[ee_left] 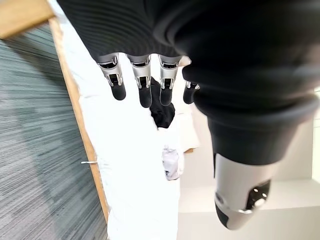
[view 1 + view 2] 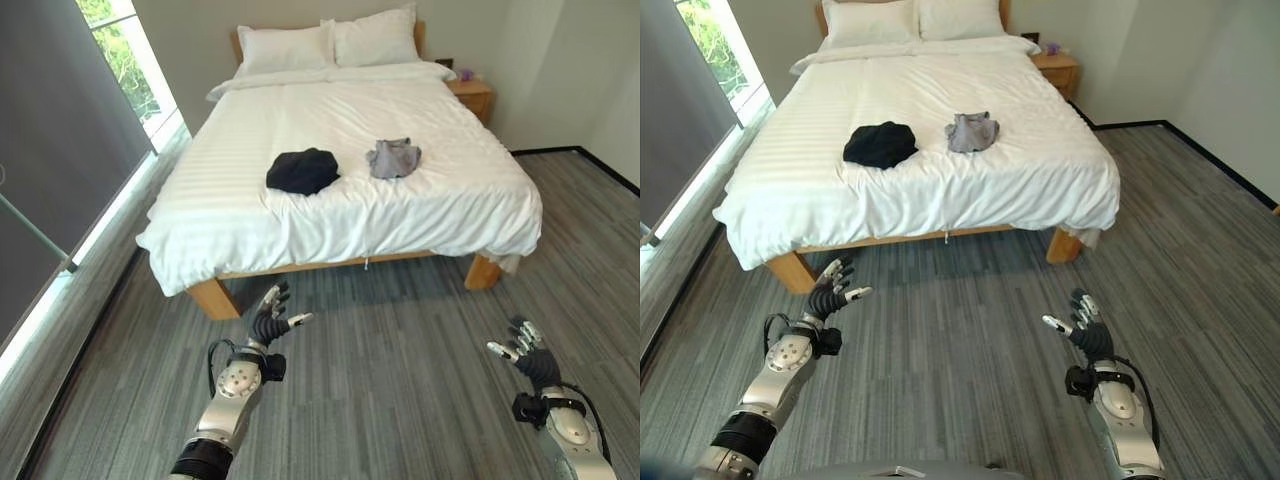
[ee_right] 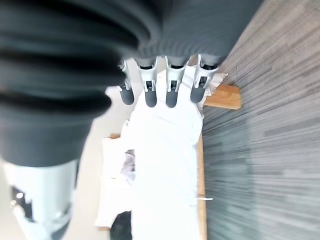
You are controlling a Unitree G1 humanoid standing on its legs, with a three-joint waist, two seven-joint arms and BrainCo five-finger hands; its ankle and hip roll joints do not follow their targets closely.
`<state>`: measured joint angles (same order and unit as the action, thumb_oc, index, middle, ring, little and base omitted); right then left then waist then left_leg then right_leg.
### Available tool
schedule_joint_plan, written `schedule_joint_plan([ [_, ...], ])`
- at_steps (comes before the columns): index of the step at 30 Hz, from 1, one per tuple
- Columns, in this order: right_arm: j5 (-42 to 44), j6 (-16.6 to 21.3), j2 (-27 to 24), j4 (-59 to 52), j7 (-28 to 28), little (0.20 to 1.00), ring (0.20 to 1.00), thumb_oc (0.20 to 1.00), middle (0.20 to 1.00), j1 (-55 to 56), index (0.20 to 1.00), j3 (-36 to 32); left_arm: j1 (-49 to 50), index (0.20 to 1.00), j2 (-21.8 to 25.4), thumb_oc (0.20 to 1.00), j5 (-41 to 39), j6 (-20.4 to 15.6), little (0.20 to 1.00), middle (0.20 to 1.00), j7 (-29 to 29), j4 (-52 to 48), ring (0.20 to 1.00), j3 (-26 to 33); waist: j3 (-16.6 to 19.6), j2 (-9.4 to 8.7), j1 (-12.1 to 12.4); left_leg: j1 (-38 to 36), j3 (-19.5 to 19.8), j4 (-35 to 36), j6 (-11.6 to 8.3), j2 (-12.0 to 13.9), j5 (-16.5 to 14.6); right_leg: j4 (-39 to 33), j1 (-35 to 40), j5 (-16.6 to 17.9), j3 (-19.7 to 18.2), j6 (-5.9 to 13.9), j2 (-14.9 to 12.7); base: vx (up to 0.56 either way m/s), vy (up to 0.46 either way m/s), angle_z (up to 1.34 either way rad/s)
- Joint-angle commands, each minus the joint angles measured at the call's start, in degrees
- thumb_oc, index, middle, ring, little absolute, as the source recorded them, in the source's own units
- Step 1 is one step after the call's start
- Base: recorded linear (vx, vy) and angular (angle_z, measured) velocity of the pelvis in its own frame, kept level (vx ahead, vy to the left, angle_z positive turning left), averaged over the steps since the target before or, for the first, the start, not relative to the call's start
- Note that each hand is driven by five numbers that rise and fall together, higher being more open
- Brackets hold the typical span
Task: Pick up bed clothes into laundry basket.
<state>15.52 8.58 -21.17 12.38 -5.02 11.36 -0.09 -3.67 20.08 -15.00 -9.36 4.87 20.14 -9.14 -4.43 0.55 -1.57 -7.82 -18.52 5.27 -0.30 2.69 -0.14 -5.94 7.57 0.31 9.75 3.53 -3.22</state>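
1. So, the black garment (image 2: 302, 171) lies bunched on the bed (image 2: 240, 215), near the middle of the cover toward the foot edge.
2. The grey garment (image 2: 393, 158) is crumpled beside it on the bed, a small gap apart.
3. Both look light, soft and floppy; I would pinch each at the top of its heap, clear of the bed cover.
4. The left hand (image 2: 270, 322) and right hand (image 2: 524, 350) hang over the floor short of the bed, fingers spread, holding nothing.
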Motion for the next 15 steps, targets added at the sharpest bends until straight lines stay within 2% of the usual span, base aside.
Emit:
schedule_joint_plan([
  [1,-1.50,3.41,1.87,0.50,-0.93,1.000,1.000,1.000,1.000,-2.88,1.000,-0.23,-2.88,1.000,0.71,1.000,-1.87,-3.38,1.000,1.000,2.46,4.17,1.000,3.52,0.65,-2.84,-0.66,1.52,2.73,-0.27,-2.37,0.99,1.23,1.21,-1.57,2.59,1.67,5.44,-6.49,0.00,0.063,-0.01],
  [5,-5.15,3.04,0.68,-1.70,-2.28,1.000,1.000,1.000,1.000,-4.59,1.000,1.17,-3.18,1.000,0.15,1.000,-3.46,-3.39,1.000,1.000,4.33,3.15,1.000,4.44,-0.75,-2.50,-0.39,2.59,2.98,-0.27,-1.08,-0.48,0.86,5.27,-4.07,2.05,0.89,6.13,-8.29,-0.02,0.112,-0.01],
  [8,-5.35,2.93,0.16,-2.38,-2.64,1.000,1.000,1.000,1.000,-6.03,1.000,1.45,-3.62,1.000,1.19,1.000,-1.73,-3.10,1.000,1.000,4.56,1.85,1.000,4.12,-2.75,-1.74,-0.11,3.18,3.30,-1.62,0.62,-1.66,-0.60,14.17,-8.58,0.53,-0.45,6.57,-9.98,-0.02,0.183,-0.03],
  [12,-5.88,2.72,0.05,-4.41,-2.11,1.000,1.000,1.000,1.000,-6.75,1.000,2.57,-3.83,1.000,2.19,1.000,0.11,-2.38,1.000,1.000,4.81,0.89,1.000,3.93,-6.53,-0.97,-0.46,2.44,3.02,-5.11,3.48,-3.31,-3.98,34.72,-17.53,4.67,-1.41,7.21,-12.38,0.04,0.185,-0.06],
  [14,-5.54,2.70,0.27,-4.15,-2.07,1.000,1.000,1.000,1.000,-6.89,1.000,2.81,-3.97,1.000,2.14,1.000,-0.24,-2.41,1.000,1.000,4.99,1.11,1.000,3.92,-7.21,-0.55,-0.61,2.26,2.97,-5.60,3.68,-3.13,-4.41,37.40,-19.73,5.60,-1.27,7.12,-12.28,0.09,0.065,0.03],
  [15,-5.50,2.64,0.42,-4.29,-2.10,1.000,1.000,1.000,1.000,-6.90,1.000,2.91,-3.94,1.000,2.09,1.000,-0.55,-2.32,1.000,1.000,5.24,0.83,1.000,4.17,-7.63,-0.48,-0.78,1.70,2.58,-5.76,3.67,-3.18,-5.05,37.59,-21.14,6.23,-0.17,7.17,-13.56,0.27,-0.035,0.01],
])
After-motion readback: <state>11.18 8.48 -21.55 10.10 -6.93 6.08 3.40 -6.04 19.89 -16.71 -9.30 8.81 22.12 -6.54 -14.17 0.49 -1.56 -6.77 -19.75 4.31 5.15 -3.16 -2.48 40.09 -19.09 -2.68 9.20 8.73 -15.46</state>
